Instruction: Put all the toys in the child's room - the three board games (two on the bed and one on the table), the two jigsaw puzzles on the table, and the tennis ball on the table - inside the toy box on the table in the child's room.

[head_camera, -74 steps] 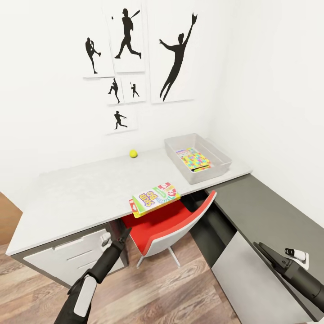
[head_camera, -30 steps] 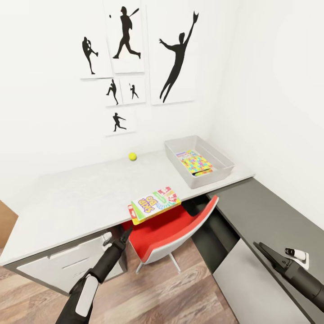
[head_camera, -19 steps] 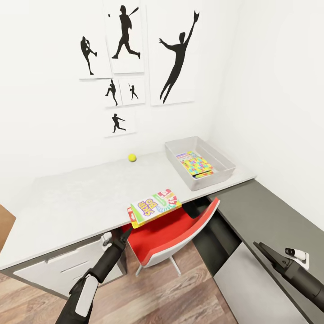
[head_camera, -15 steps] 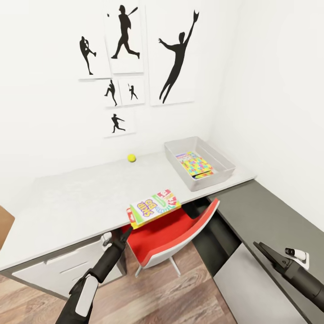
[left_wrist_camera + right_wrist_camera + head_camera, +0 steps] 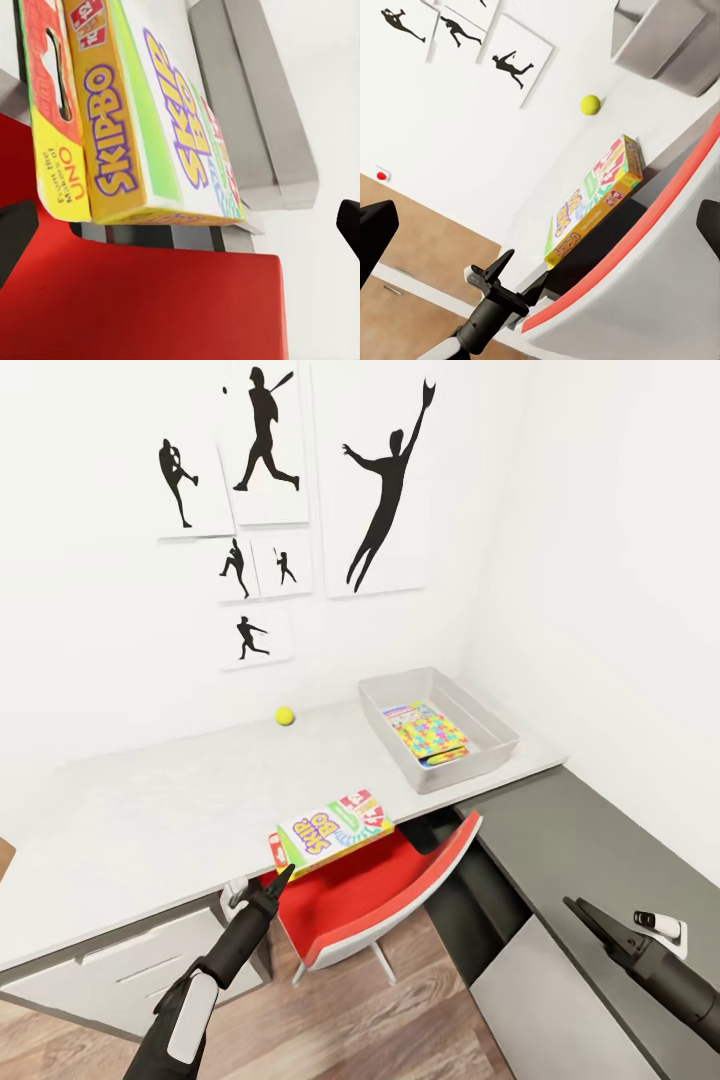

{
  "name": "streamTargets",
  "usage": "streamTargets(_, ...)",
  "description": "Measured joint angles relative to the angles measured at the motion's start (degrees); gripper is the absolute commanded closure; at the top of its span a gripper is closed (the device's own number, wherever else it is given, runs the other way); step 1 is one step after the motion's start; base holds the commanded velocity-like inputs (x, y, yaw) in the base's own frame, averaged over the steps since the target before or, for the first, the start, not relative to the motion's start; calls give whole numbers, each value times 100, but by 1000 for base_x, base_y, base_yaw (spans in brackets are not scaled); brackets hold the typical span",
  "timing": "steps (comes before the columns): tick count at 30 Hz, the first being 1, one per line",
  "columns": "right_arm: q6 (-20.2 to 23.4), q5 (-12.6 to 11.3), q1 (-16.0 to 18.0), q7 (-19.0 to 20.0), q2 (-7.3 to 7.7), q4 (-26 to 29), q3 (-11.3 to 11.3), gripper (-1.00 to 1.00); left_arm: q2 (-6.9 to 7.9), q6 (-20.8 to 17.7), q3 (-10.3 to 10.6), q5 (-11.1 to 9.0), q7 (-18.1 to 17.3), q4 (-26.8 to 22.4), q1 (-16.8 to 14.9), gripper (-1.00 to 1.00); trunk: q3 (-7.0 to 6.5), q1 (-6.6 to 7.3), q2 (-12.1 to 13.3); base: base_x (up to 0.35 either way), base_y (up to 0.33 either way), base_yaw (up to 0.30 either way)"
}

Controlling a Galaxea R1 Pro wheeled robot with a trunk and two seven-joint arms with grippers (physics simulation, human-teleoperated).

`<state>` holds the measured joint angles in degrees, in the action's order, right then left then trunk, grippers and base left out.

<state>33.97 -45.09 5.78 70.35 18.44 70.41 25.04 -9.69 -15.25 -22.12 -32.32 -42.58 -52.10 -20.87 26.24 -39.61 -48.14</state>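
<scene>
The table (image 5: 150,810) is pale grey, faintly mottled, with light-grey drawer fronts; the counter (image 5: 600,850) joined at its corner is dark grey on top and lighter grey on its front. The toy box (image 5: 495,735) is plain grey. Inside it the jigsaw puzzles (image 5: 428,728) show a patchwork of yellow, green, pink, blue and orange. The tennis ball (image 5: 285,715) is yellow-green. The board game (image 5: 330,828) at the table's front edge has a white and green lid with purple and yellow lettering, a yellow side and a red end. The chair (image 5: 370,885) is red inside, grey outside. Black silhouette pictures (image 5: 385,490) hang on white wall. The floor (image 5: 330,1030) is brown wood plank.
</scene>
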Motion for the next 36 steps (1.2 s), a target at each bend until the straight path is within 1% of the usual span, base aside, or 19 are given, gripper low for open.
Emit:
streamTargets(13,0,0,6,1,0,0,2,-100,4,-4,0,0,0,1,0,-100,0,0,0,3,-2,0)
streamTargets(20,3,0,5,5,2,0,8,-100,0,-2,0,0,0,4,0,-100,0,0,0,62,0,0)
streamTargets(26,8,-3,8,3,57,0,9,-100,9,0,-5,0,0,1,0,-100,0,0,0,10,0,0)
streamTargets(36,13,-9,8,7,83,0,16,-100,12,-3,-9,0,0,7,0,-100,0,0,0,0,0,0)
